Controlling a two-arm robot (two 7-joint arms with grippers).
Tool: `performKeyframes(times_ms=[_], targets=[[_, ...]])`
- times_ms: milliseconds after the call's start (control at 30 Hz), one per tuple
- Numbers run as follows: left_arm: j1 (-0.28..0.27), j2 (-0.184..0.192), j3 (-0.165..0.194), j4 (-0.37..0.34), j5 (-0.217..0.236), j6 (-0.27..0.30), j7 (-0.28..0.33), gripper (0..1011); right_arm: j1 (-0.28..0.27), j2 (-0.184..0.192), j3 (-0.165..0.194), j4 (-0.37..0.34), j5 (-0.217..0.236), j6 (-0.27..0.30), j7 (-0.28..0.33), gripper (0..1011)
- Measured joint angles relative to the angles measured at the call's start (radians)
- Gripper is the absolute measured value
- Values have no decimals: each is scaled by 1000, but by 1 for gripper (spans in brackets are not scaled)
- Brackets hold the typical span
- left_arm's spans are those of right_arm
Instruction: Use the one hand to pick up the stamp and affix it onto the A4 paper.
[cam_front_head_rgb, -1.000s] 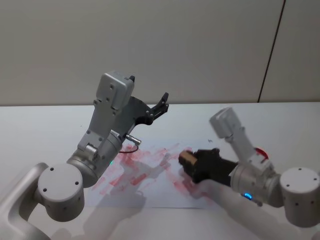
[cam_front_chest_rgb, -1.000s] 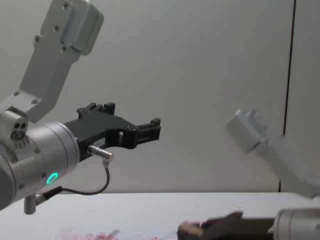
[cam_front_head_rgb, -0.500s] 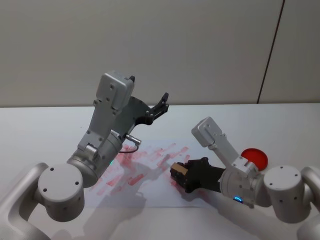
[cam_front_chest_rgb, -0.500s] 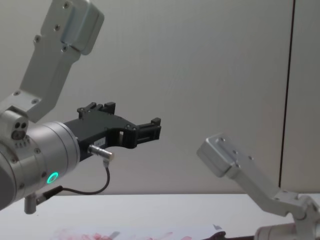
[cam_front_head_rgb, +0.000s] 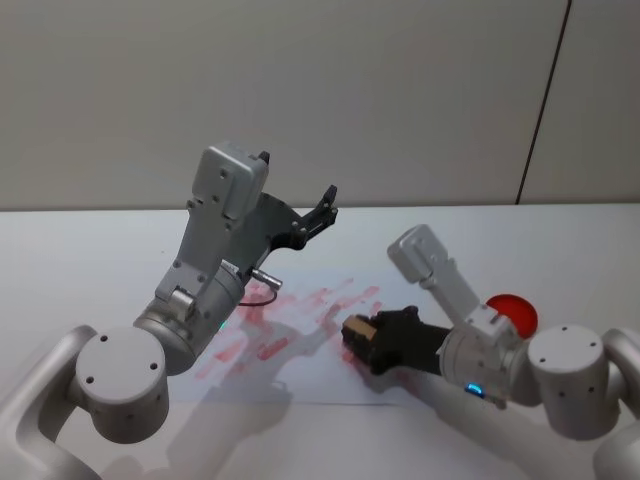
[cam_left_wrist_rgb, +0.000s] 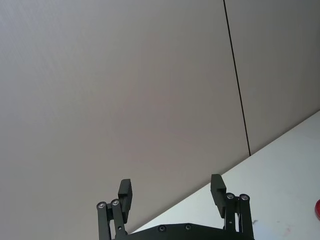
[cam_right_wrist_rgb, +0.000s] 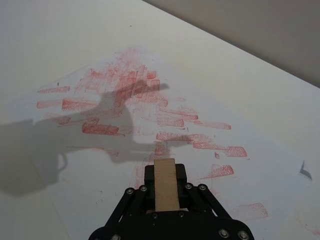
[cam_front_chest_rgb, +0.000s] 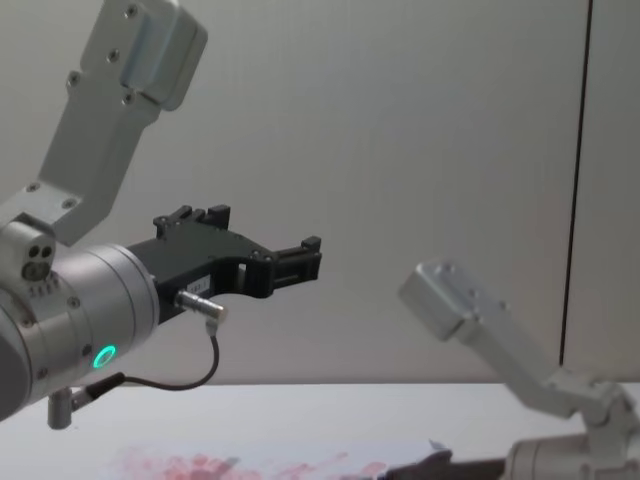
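Right hand (cam_front_head_rgb: 360, 337) is pinching the stamp (cam_right_wrist_rgb: 165, 189): its two black fingers are pressed against the sides of the tan wooden block, whose end juts out just past the fingertips. The hand is carried low, and directly beneath and ahead of it lies the A4 paper (cam_front_head_rgb: 300, 372), already crowded with red rectangular prints. In the right wrist view the block's free end points at a stretch of the sheet between older marks; I cannot tell whether it touches the paper.

Behind the hand, back toward its own arm, the round red ink pad (cam_front_head_rgb: 513, 311) sits on the white worktop (cam_front_head_rgb: 80, 260), just off the paper's edge. Well away from the working hand, raised high over the far side of the sheet, the left hand (cam_front_head_rgb: 326, 204) hangs idle with its fingers spread and nothing between them.

By my reading the pick-up is done and the stamping step is in hand. The block seems to lie along the fingers rather than square to the sheet, so the next move likely calls for tipping the wrist until the inked face sits flat, then a straight, firm press down without sliding, so the print does not smear.
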Motion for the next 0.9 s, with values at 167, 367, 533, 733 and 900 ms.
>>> performKeyframes(times_ms=[167,367,533,733,900], targets=[[0,0,0,0,0,0,0,1001,0,6,16,-37,45,-15,-22,220],[0,0,0,0,0,0,0,1001,-12,25,44,-102,113,-31,-66,219],[0,0,0,0,0,0,0,1001,-34,54,76,-164,167,-36,-110,219],[0,0,0,0,0,0,0,1001,-70,105,120,-221,214,-32,-157,220],[0,0,0,0,0,0,0,1001,-96,144,149,-243,230,-22,-183,219]])
